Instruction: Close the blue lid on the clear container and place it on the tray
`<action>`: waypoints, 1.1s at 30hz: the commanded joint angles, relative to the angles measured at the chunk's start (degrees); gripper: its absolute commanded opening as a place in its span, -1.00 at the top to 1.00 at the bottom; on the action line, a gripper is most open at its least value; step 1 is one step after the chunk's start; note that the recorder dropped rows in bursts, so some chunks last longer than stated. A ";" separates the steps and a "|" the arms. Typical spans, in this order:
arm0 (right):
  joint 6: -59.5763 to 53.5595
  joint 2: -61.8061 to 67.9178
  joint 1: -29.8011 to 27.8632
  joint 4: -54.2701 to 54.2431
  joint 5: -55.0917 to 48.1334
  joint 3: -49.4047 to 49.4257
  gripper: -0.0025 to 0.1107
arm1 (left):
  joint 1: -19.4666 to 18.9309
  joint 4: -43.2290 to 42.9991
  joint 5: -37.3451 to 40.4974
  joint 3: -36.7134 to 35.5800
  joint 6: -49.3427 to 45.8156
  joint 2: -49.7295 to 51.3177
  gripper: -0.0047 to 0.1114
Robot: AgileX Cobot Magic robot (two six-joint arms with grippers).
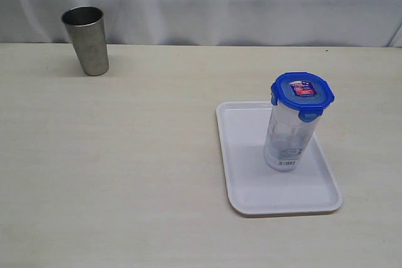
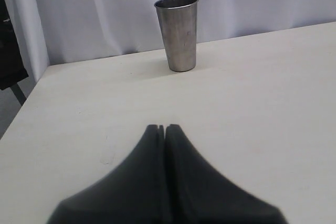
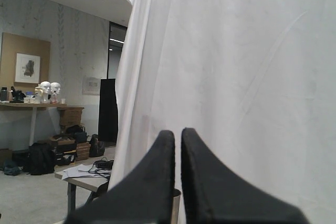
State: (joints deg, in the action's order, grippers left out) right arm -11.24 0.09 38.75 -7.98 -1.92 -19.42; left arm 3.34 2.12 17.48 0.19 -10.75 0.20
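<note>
Clear container (image 1: pixel 287 139) stands upright on the tray (image 1: pixel 251 186), on the tray's right half, its base with the barcode label down on the white floor. Blue lid (image 1: pixel 302 95) sits on top of the container, flaps turned down around the rim, red-and-white sticker facing up. Tray lies flat on the tabletop (image 1: pixel 125 155), right of centre in the exterior view.

Left jaws: pressed together, tips touching, nothing between them. In the left wrist view they point across bare tabletop toward the steel tumbler (image 2: pixel 177 32), which stands upright near the far left edge, well apart from the tips.

Right jaws: drawn in to a hairline slit, holding nothing. In the right wrist view they point at the white curtain (image 3: pixel 236 77), with a room beyond its edge.

Container relative to jaws: it stands free on the tray, touched by neither pair. Steel tumbler (image 1: pixel 86 40) is well apart from the tray, at the far left of the tabletop.
</note>
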 commanded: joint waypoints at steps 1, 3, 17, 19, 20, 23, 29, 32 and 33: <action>0.11 -0.09 -0.08 -0.17 0.12 0.24 0.88 | -0.55 0.02 0.27 -0.19 -0.34 -0.20 0.92; 0.11 -0.09 -0.08 -0.17 0.12 0.24 0.88 | -1.34 0.02 0.52 -0.19 -0.34 -0.20 0.92; 0.11 -0.09 -0.08 -0.17 0.12 0.24 0.88 | -3.64 -1.53 1.12 -0.19 2.48 -0.20 0.92; 0.11 -0.09 -0.08 -0.17 0.12 0.24 0.88 | -3.64 -2.12 1.12 -0.19 3.51 -0.20 0.92; 0.11 -0.09 -0.08 -0.17 0.12 0.24 0.88 | -3.64 -2.12 1.12 -0.19 3.51 -0.20 0.92; 0.11 -0.09 -0.08 -0.17 0.12 0.24 0.88 | -3.64 -2.12 1.12 -0.19 3.66 -0.20 0.92; 0.11 -0.09 -0.08 -0.17 0.12 0.24 0.88 | -3.64 -2.12 1.12 -0.19 3.66 -0.20 0.92; 0.11 -0.09 -0.08 -0.17 0.12 0.24 0.88 | -3.64 -2.12 1.12 -0.19 3.53 -0.20 0.92; 0.11 -0.09 -0.08 -0.17 0.12 0.24 0.88 | -3.64 -2.12 1.01 -0.19 3.53 -0.20 0.92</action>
State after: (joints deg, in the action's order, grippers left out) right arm -11.24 0.09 38.75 -8.08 -1.92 -19.42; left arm -0.04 0.00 18.98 0.19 -7.59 0.20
